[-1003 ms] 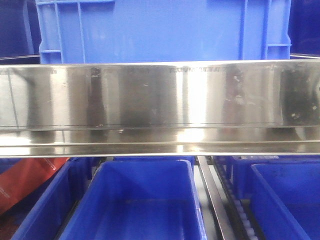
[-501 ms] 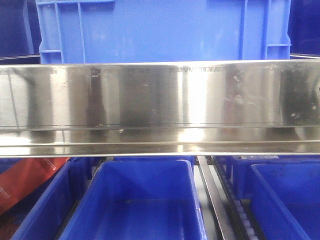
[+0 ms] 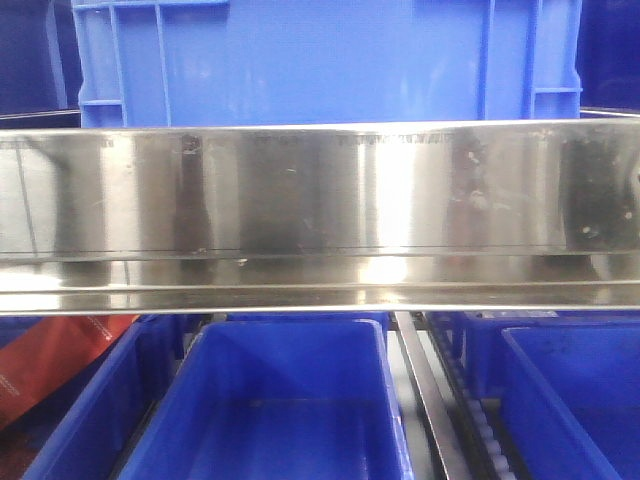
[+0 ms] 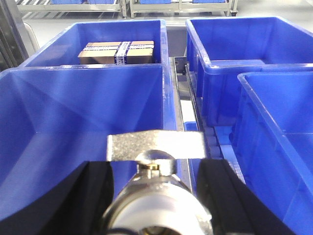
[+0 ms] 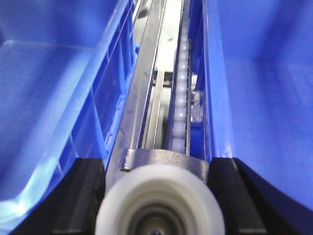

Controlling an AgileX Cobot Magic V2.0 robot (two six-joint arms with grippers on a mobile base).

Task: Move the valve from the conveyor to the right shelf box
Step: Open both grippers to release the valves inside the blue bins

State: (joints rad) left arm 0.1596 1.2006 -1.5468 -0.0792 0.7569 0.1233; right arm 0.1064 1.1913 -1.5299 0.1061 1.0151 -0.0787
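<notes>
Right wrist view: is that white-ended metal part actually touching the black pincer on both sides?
Touching. The right wrist view shows the valve wedged in the right pincer; its whitish rim meets both black fingers, no gap.

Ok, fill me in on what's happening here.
Both arms hold parts over the rows of blue boxes. The left claw is shut on a silvery valve, which hangs over the edge of a blue box. The right claw is shut on a white-faced valve above the roller rail between two boxes. Neither valve has been let go yet.
</notes>
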